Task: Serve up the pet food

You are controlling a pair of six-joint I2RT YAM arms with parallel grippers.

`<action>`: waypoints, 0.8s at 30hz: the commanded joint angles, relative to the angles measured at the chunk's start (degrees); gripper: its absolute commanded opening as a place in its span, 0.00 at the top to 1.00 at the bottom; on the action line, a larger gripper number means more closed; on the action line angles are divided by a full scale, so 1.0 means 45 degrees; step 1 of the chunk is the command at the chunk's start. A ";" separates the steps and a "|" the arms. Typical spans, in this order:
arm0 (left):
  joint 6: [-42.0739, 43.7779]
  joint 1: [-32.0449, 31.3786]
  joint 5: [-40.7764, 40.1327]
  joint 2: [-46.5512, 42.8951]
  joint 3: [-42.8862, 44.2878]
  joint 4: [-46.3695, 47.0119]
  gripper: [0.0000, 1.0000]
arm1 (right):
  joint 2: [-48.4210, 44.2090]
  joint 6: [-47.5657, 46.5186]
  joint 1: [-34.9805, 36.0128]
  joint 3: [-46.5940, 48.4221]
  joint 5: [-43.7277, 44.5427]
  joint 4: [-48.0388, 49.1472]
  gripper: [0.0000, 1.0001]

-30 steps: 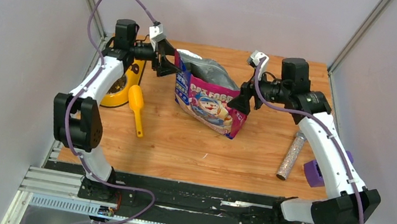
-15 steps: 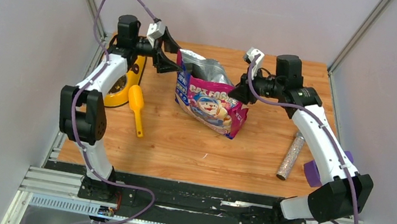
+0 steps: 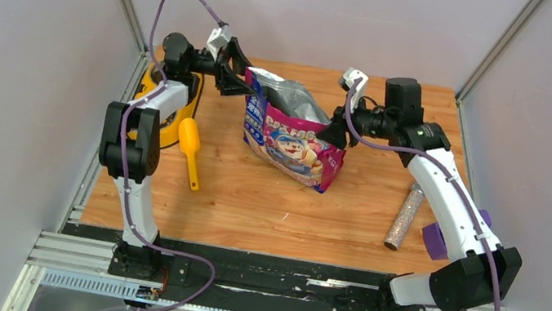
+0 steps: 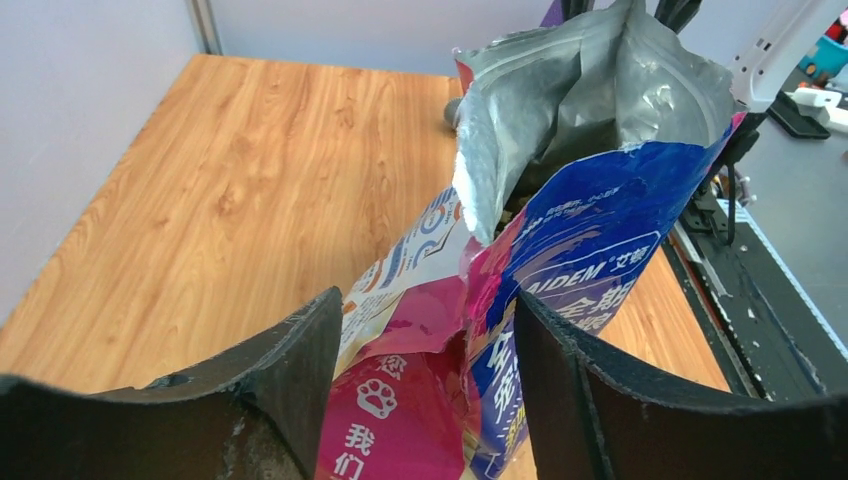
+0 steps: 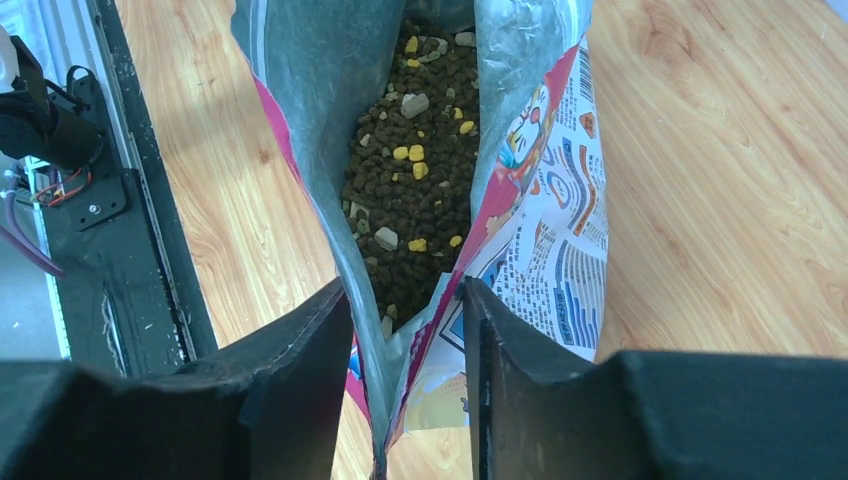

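The left gripper [image 3: 233, 79] is closing around the left edge of the glossy pink, blue and white "CAT FOOD" bag [image 3: 292, 137]. In its wrist view the folded side of the bag [image 4: 590, 250] lies between the two black fingers, which are still apart. The right gripper [image 3: 337, 127] is closing on the opposite, right edge. There the fingers straddle the rim of the mouth, with the foil lining on one side and the printed face [image 5: 560, 230] on the other.

The bag therefore lies between the two grippers, and its mouth runs left to right from one to the other. It stands on the wooden desk [image 3: 265, 203], near the far middle, with the cartoon face towards the near side and the mouth open upward. The small brown dry kibble pellets [image 5: 415, 170], mixed with a few yellow and pale bits, sit deep inside, well below the rim.

The round yellow bowl [image 3: 162, 137] lies at the left edge of the desk, partly hidden by the left arm, left of and nearer than the left gripper. The yellow plastic scoop [image 3: 191, 147] lies between the bowl and the bag. As I judge it, serving turns on that leftward offset. The left arm is the nearer one to the bowl, so the mouth would have to tip or travel to the left.
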 commanded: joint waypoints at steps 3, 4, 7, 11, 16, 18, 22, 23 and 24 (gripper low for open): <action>-0.1455 -0.0256 -0.0118 -0.0179 0.0202 0.2532 0.42 | -0.0456 0.0169 0.0107 -0.0049 -0.0028 -0.0145 0.77; -0.1457 -0.0264 -0.0226 -0.0127 0.0229 0.2491 0.47 | -0.0499 0.0193 0.0120 -0.0057 0.0058 -0.0135 0.83; -0.1504 -0.0281 -0.0522 -0.0156 0.0131 0.2505 0.82 | -0.0662 0.0214 0.0139 -0.0087 0.0545 -0.0127 1.00; -0.1382 -0.0239 -0.1152 -0.0521 -0.0492 0.2553 1.00 | -0.1016 0.0282 0.0152 -0.0289 0.2055 0.0202 1.00; 0.2167 -0.0127 -0.3923 -0.2469 -0.2118 -0.1959 1.00 | -0.2070 0.0297 0.0148 -0.1338 0.3658 0.1527 1.00; 0.7036 -0.0601 -0.6707 -0.3737 -0.1939 -0.8203 1.00 | -0.2325 0.0209 0.0149 -0.1606 0.3905 0.1917 1.00; 1.1232 -0.1046 -0.8238 -0.4591 -0.1512 -1.3014 1.00 | -0.2317 -0.0265 0.0139 -0.1718 0.4389 0.2197 1.00; 1.1322 -0.1049 -0.8423 -0.4868 -0.1733 -1.3281 1.00 | -0.2277 -0.0607 0.0144 -0.1728 0.4675 0.2223 1.00; 1.1306 -0.1052 -0.8489 -0.5035 -0.1880 -1.3325 1.00 | -0.2262 -0.0952 0.0098 -0.1776 0.4950 0.2285 1.00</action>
